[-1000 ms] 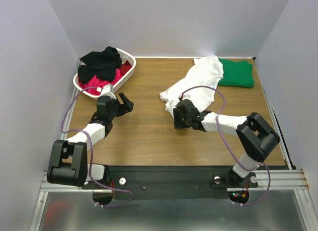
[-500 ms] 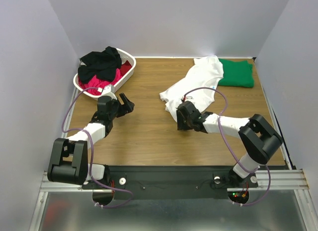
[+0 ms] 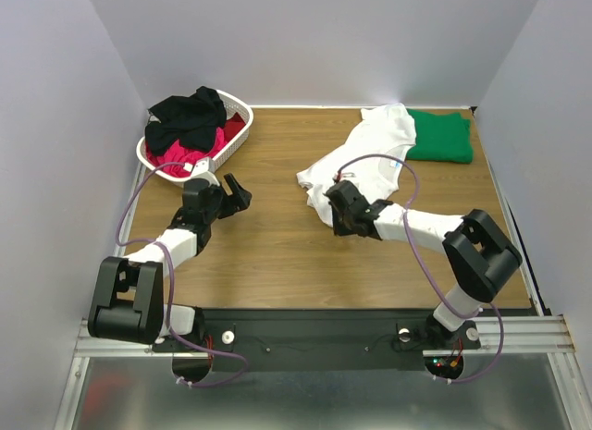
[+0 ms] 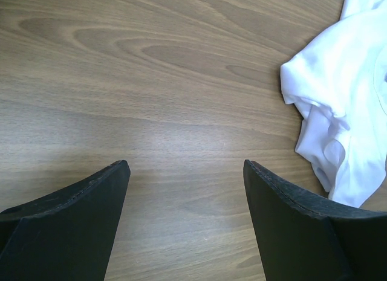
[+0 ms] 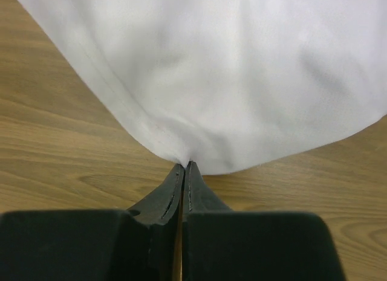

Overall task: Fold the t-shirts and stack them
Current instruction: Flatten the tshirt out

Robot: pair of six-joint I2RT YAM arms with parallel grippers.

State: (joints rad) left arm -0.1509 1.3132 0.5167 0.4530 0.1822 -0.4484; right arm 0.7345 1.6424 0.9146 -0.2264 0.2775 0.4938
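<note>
A large white t-shirt [image 3: 368, 154] lies crumpled on the wooden table right of centre, its far end overlapping a folded green t-shirt [image 3: 440, 136]. My right gripper [image 3: 328, 202] is at the white shirt's near left edge, and its jaws are shut on a pinch of that hem [image 5: 184, 165]. The cloth [image 5: 230, 75] fans out from the fingertips. My left gripper [image 3: 237, 191] hovers open over bare wood [image 4: 184, 166], with the white shirt [image 4: 341, 106] off to its right. A black t-shirt [image 3: 190, 114] and a red/pink one [image 3: 178, 155] fill the basket.
The white lattice basket [image 3: 243, 107] stands at the far left corner. White walls enclose the table on three sides. Purple cables loop along both arms. Bare wood [image 3: 277, 245] lies between the two grippers.
My right gripper stayed at the white shirt's near edge and closed on the hem. The left arm barely moved and stays open.
</note>
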